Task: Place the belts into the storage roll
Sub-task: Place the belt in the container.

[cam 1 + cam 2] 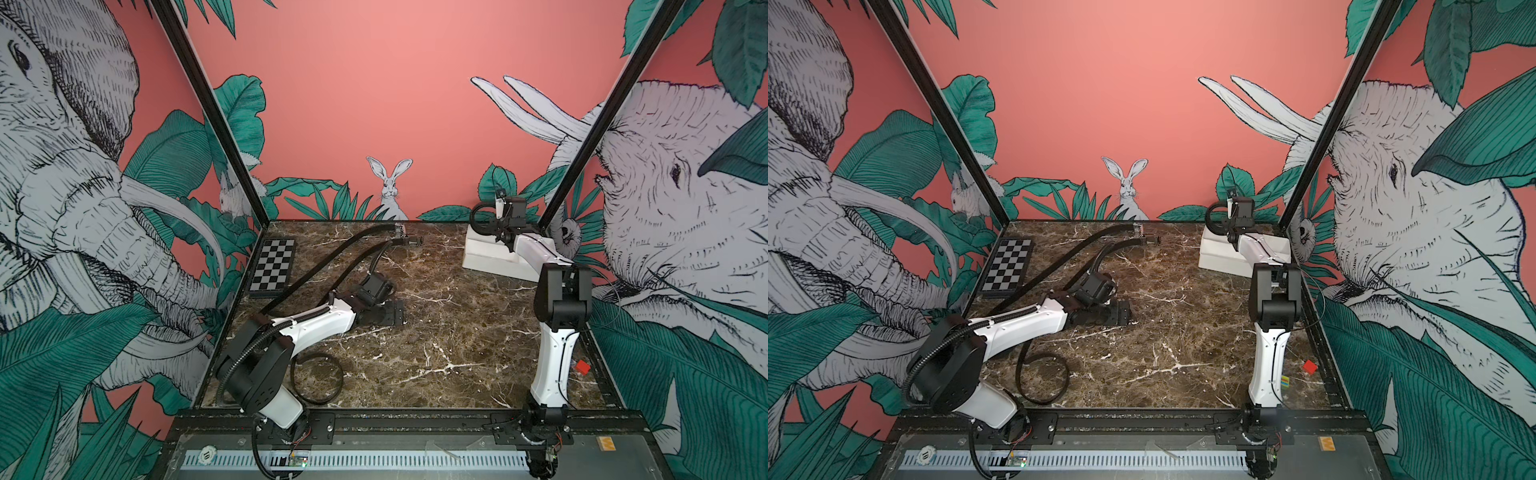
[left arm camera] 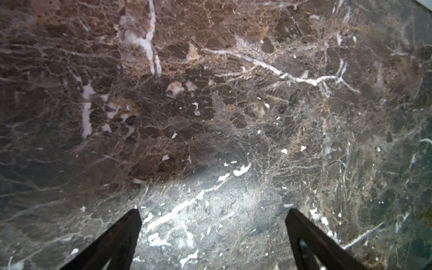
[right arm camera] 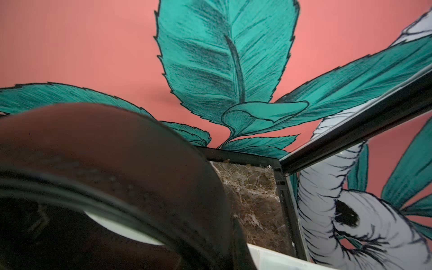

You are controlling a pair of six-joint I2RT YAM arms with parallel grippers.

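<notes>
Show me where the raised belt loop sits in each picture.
In a top view: belt loop far right, over the white tray.
In a top view: belt loop, same spot.
Left wrist: not in it.
Right wrist: huge dark band near the lens.
Landmark: the white tray.

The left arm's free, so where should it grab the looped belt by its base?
Take the belt at its right arc, clear of the left arm, from above, jaws straddling the strap. It seems to stand on edge as an open ring, so its thin wall fits between.
</notes>
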